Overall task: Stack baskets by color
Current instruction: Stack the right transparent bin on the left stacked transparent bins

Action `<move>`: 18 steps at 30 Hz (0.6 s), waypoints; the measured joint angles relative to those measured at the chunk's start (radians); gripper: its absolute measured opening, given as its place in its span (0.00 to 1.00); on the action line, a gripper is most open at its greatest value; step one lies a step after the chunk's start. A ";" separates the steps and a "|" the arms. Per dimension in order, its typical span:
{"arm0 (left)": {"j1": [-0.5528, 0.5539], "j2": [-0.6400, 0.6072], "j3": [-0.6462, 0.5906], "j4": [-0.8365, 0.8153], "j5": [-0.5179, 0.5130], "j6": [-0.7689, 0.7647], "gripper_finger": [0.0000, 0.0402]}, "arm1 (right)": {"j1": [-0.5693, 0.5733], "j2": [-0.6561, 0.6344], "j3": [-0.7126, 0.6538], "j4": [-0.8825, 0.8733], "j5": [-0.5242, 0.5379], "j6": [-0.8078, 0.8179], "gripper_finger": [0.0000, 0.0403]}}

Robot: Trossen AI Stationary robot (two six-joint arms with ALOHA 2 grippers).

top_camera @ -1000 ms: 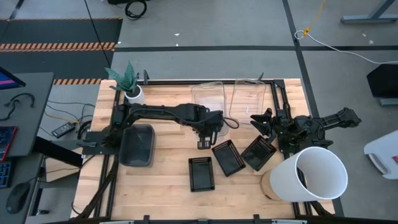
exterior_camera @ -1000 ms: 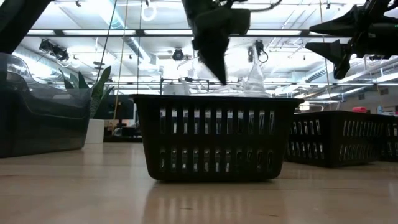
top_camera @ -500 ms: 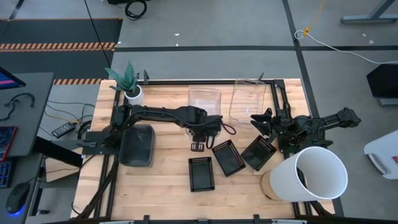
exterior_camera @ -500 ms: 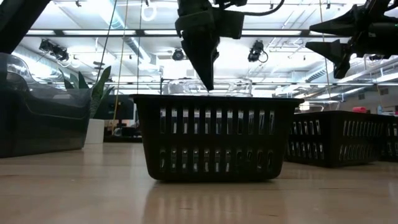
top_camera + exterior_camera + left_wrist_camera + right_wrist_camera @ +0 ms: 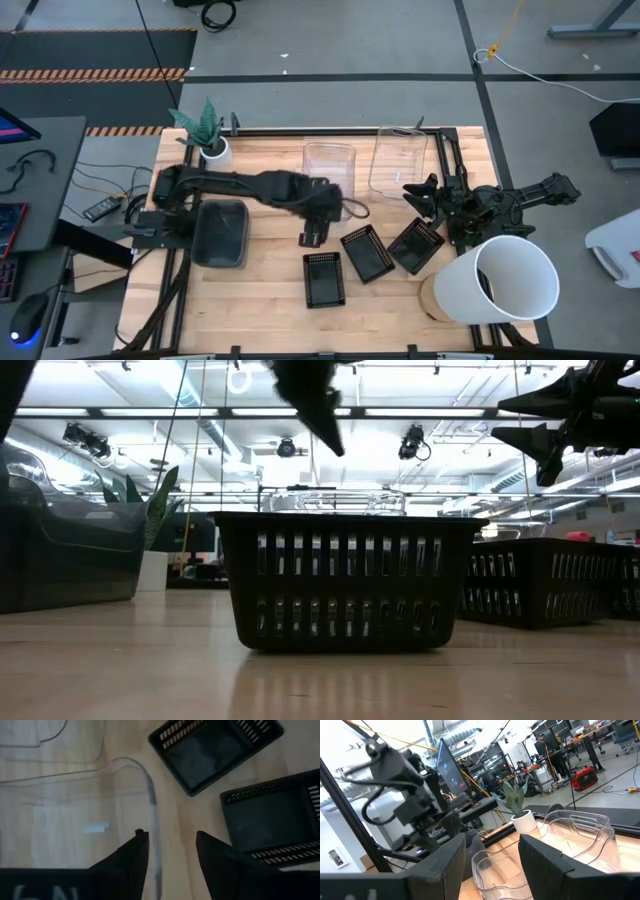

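My left gripper (image 5: 312, 238) hangs open above the table's middle, over the near rim of a clear bin (image 5: 330, 166) that stands upright on the wood; in the left wrist view that rim (image 5: 149, 790) runs just below my left gripper (image 5: 170, 847). The bin shows two rims, one above the other, in the right wrist view (image 5: 487, 865). Another clear bin (image 5: 400, 160) stands to its right. Three black mesh baskets (image 5: 323, 278) (image 5: 366, 252) (image 5: 416, 245) sit nearer. A smoky grey tray (image 5: 220, 233) lies at the left. My right gripper (image 5: 418, 196) waits open at the right.
A big white bucket (image 5: 506, 280) stands upright at the near right corner. A small white plant pot (image 5: 214, 151) stands at the far left. Bare wood lies along the near left, in front of the grey tray.
The clear bin, which stood higher and tipped a second ago, has come down and now rests upright on the table. My left gripper has let go of it, risen, and drawn back toward the table's left and near edge.
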State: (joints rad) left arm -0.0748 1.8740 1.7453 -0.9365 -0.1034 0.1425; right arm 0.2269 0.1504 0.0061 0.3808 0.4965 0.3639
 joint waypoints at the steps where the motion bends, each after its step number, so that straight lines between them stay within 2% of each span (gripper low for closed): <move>1: -0.010 -0.030 -0.061 0.035 -0.015 -0.002 0.41 | 0.000 0.000 0.000 -0.001 0.000 0.000 0.47; 6: -0.061 -0.218 -0.315 0.240 -0.076 -0.062 0.36 | 0.000 0.000 0.000 -0.001 0.000 0.000 0.47; 18: -0.144 -0.609 -0.683 0.605 -0.129 -0.071 0.32 | 0.000 0.000 0.000 0.007 0.000 0.000 0.47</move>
State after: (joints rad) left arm -0.2191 1.2648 1.0627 -0.3318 -0.2321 0.0719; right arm 0.2268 0.1505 0.0063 0.3880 0.4965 0.3637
